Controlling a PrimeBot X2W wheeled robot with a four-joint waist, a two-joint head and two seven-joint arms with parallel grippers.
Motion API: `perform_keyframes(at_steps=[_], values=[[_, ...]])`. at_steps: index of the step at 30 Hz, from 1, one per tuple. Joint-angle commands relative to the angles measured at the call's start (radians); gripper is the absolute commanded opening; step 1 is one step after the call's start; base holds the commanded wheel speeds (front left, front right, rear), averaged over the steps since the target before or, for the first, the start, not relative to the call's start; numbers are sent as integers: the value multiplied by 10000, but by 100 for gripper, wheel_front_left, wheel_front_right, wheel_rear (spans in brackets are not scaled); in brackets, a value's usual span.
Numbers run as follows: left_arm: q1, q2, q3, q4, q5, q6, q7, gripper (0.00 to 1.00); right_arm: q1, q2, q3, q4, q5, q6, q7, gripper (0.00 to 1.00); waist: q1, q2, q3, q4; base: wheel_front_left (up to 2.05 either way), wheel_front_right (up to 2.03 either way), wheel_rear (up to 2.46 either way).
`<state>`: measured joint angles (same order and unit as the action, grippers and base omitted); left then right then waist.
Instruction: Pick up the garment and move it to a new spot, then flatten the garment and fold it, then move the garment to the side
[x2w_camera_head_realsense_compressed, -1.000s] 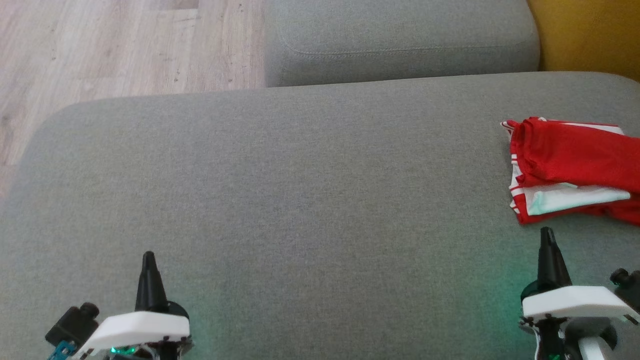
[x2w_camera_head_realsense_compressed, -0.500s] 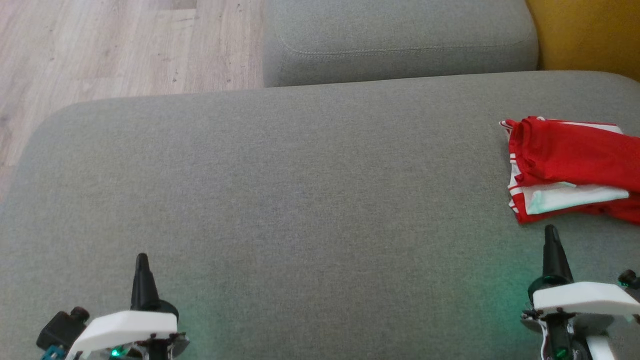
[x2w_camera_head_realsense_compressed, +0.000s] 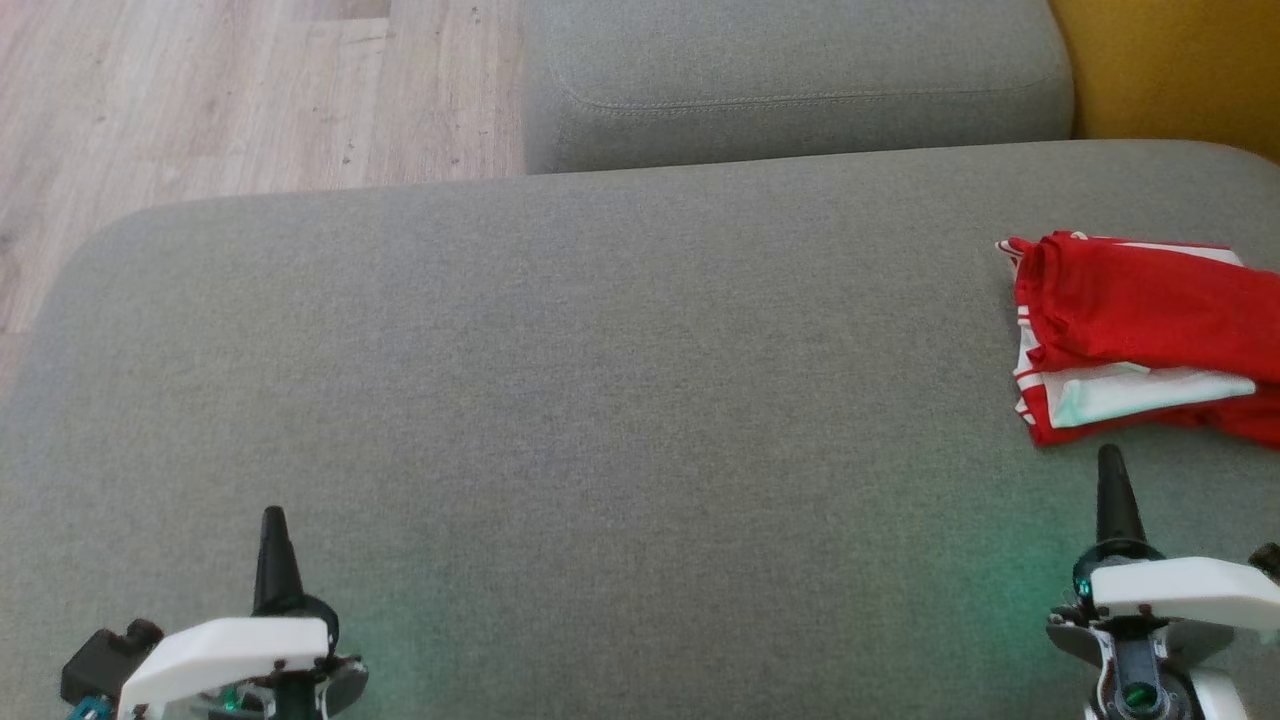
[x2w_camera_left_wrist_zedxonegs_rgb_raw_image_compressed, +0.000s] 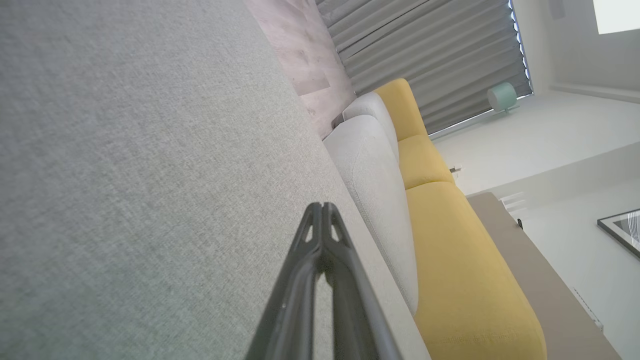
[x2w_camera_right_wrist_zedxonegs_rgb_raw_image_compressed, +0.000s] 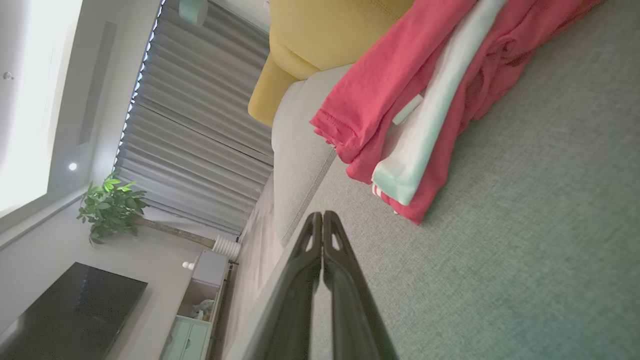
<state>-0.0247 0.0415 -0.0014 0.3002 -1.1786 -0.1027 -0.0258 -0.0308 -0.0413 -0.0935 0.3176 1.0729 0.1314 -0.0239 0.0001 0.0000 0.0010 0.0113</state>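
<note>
Tools come nearest: the left tool (x2w_camera_head_realsense_compressed: 272, 518) and right tool (x2w_camera_head_realsense_compressed: 1109, 458) both have their fingers pressed together, holding nothing, over the grey sofa seat (x2w_camera_head_realsense_compressed: 600, 380). Just beyond the right tool, at the seat's right side, lies the red-and-white garment (x2w_camera_head_realsense_compressed: 1130, 300), folded in flat layers. It looks light, soft and limp. A pinch at the near hem, through all layers, should stop them sliding apart.

Nothing readable anywhere in these shots, honestly. The garment (x2w_camera_right_wrist_zedxonegs_rgb_raw_image_compressed: 395, 75) has a little pale tag (x2w_camera_right_wrist_zedxonegs_rgb_raw_image_compressed: 407, 110) poking out of its folds, but whatever's on it is too small to make out. Same for the framed picture (x2w_camera_left_wrist_zedxonegs_rgb_raw_image_compressed: 622, 230) on the wall.
</note>
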Motion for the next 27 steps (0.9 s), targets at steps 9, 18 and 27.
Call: perform_keyframes(at_steps=[9,18,27], values=[[-625,61,458,-395,-982,-118,322,0,-581,-69,35,-463,1234,-5,324,0,0,0,4,-23,0,0,0],[-671,67,611,-429,-1712,-154,557,0,-623,-73,-18,-521,2142,-6,555,0,-1,0,8,-43,0,0,0],[-723,73,784,-466,-2538,-194,823,0,-670,-78,-77,-587,3167,-6,815,0,-1,0,12,-65,0,0,0]])
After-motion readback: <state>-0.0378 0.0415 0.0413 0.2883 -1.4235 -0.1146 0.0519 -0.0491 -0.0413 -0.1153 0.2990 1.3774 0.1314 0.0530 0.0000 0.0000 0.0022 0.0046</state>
